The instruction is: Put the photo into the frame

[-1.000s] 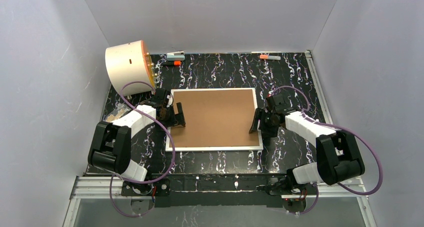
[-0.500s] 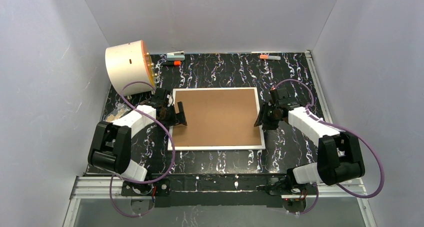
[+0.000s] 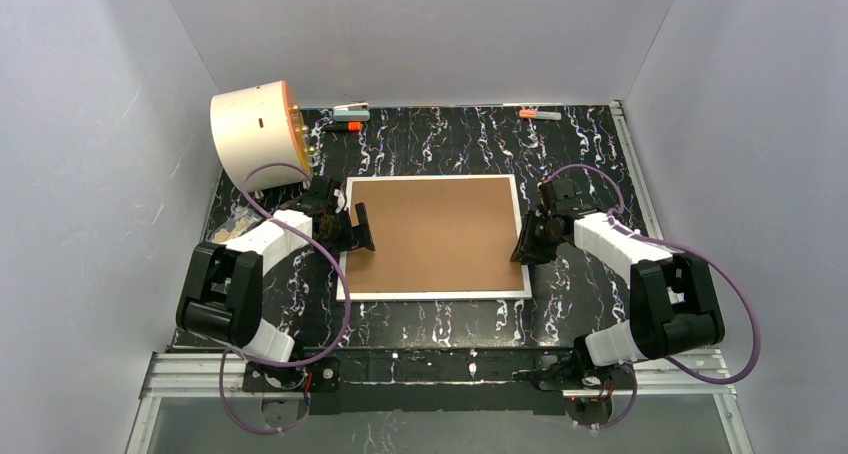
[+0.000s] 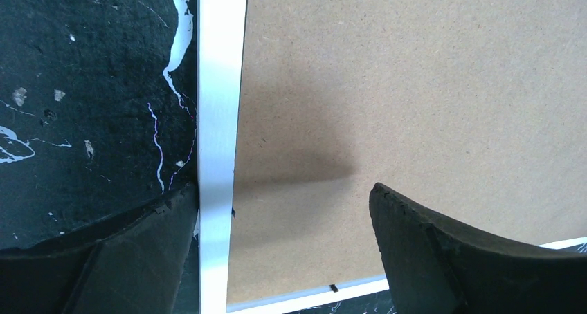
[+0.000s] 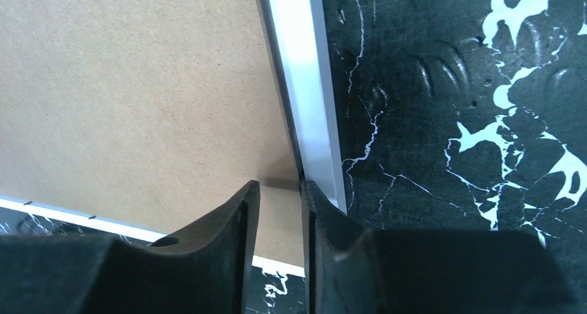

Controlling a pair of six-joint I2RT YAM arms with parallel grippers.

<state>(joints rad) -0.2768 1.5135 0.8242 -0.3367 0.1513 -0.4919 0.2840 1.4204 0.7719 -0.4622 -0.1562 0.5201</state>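
Frame [image 3: 437, 236] lies back-up on tabletop [image 3: 440, 134]. Left hand [image 4: 284, 203] wide, straddles frame's left rim; right hand [image 5: 302, 189] nearly closed at its right rim.

A white-edged frame [image 3: 435, 236] lay flat in the middle of the picture on the black marbled table [image 3: 440, 144], its brown back facing up. The left end effector [image 3: 357, 229] sat at the frame's left edge with its fingers spread apart. The right end effector [image 3: 527, 242] sat at the right edge, fingers close together. A cream drum [image 3: 250, 134] stood at upper left. Two orange-tipped markers [image 3: 349, 124] [image 3: 540, 115] lay along the top edge of the table.
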